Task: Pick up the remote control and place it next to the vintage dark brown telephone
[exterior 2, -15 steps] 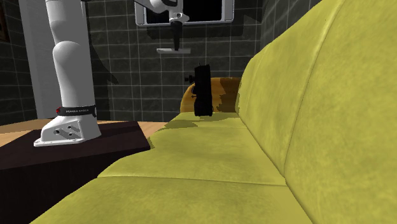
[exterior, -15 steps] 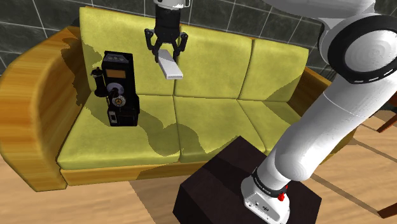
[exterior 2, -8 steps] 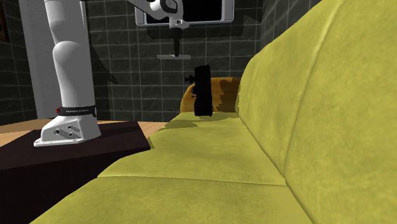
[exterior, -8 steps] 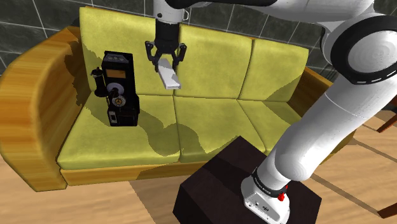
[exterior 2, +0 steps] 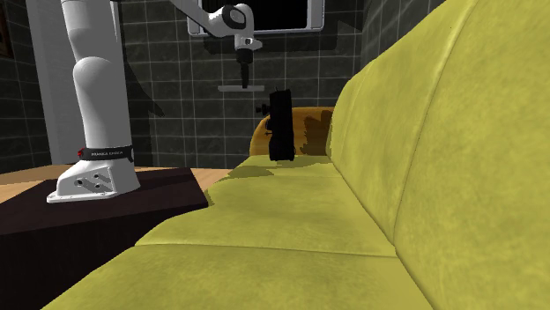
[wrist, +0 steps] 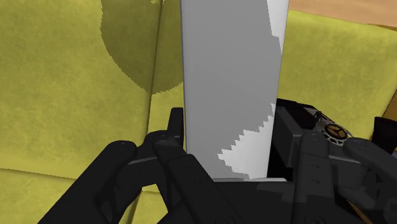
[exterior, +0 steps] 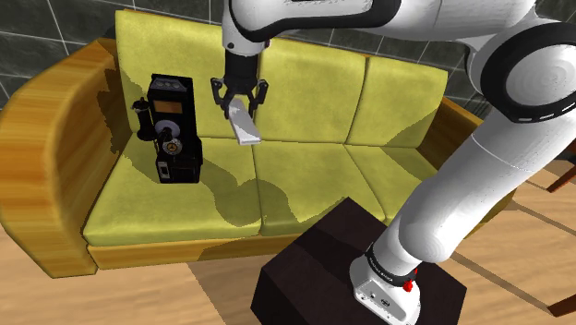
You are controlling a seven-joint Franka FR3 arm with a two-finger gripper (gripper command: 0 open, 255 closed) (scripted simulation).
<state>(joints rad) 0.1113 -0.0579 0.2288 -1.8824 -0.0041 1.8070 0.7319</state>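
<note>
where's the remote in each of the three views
Shoulder view: the remote hangs in the pincer above the sofa seat, right of the telephone.
Second exterior view: a thin grey bar under the pincer, left of the telephone.
Wrist view: the grey slab clasped between the fingers.
Shared landmark: the dark telephone; in the wrist view its dial shows beside the remote.

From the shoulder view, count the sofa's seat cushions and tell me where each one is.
3. The left seat cushion bears the telephone; the middle seat cushion faces the dark stand; the right seat cushion is partly hidden by the arm.
</note>
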